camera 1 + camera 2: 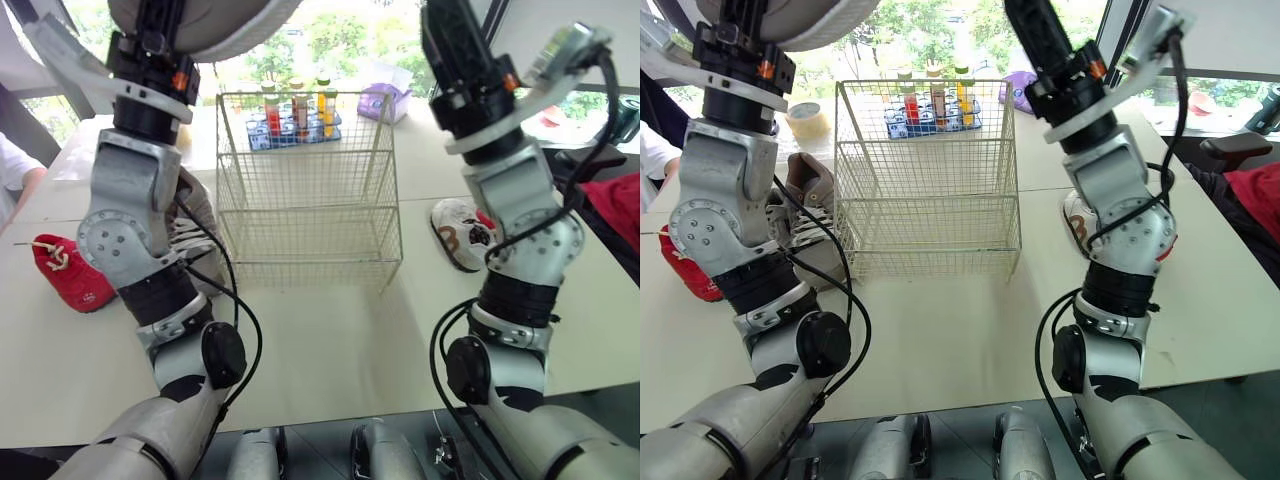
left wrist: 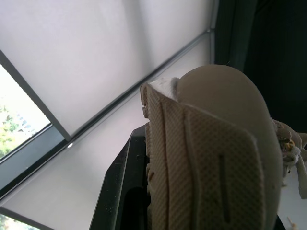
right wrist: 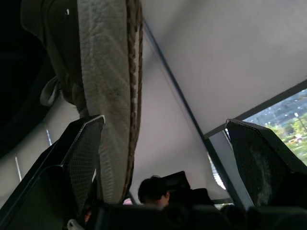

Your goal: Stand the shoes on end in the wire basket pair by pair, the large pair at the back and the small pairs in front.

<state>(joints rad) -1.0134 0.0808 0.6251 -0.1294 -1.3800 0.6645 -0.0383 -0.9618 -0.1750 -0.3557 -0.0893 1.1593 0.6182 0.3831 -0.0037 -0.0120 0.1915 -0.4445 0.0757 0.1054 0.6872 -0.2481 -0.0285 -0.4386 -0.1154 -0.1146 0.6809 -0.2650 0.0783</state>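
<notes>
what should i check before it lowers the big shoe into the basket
1. wire basket empty, back row free: ok
2. large shoe held in left gripper: ok
3. right gripper open and clear of the shoe: cannot tell, the sole runs close by one finger
4. beige sneaker outside the basket, beside its left wall: ok
5. person's hand at the left edge of the table, away from the basket: ok

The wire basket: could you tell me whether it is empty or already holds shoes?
Empty: nothing sits inside the wire basket. The red shoe and the white shoe lie outside it on the table.
</notes>
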